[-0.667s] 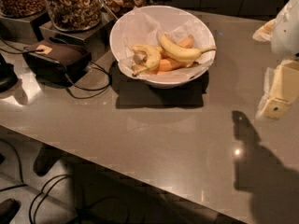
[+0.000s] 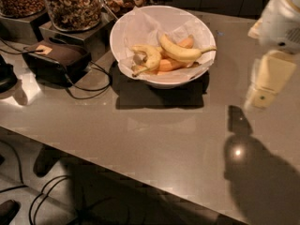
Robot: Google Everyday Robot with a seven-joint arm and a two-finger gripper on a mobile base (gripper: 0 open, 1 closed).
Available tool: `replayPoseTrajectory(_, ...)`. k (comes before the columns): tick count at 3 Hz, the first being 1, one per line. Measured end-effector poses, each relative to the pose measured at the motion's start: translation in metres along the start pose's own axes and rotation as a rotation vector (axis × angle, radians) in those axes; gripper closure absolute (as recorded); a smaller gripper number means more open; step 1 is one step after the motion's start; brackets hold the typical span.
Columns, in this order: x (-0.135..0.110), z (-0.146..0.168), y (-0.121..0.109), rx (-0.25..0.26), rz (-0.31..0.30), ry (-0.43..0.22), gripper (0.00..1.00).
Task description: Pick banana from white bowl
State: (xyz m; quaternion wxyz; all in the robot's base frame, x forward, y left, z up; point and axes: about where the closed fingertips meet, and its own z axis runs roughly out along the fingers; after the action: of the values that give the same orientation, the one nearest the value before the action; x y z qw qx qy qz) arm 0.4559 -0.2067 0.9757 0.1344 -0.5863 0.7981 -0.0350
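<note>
The white bowl (image 2: pixel 125 32), lined with crinkled white paper, stands on a dark mat at the back middle of the table. The banana (image 2: pixel 180 53), long and pale yellow, lies across the top of the pile in it, its thin stem pointing right. A small curled banana (image 2: pixel 147 57) lies to its left, and two orange things (image 2: pixel 168 64) lie under and behind it. My gripper (image 2: pixel 262 90), white and pale yellow, hangs above the table at the right. It is well to the right of the bowl, apart from it, and holds nothing that shows.
Glass jars of nuts (image 2: pixel 77 3) on stands line the back left. A black device (image 2: pixel 56 60) with cables (image 2: pixel 93 86) sits left of the bowl. The table's front edge (image 2: pixel 117 165) runs diagonally, with floor and cables below. My arm's shadow (image 2: pixel 255 168) falls front right.
My gripper has moved a little to the left, toward the bowl. The bowl and bananas have not moved.
</note>
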Motion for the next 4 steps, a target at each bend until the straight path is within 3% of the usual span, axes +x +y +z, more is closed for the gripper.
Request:
replayPoseTrajectory(1, -0.038, 0.018, -0.053, 0.006, 0.096, 0.079, 0.00)
replayPoseTrajectory(2, -0.088, 0.035, -0.097, 0.031, 0.148, 0.086, 0.00)
replayPoseTrajectory(3, -0.107, 0.035, -0.107, 0.060, 0.135, 0.047, 0.00)
replayPoseTrajectory(4, -0.111, 0.040, -0.101, 0.009, 0.169, 0.004, 0.00)
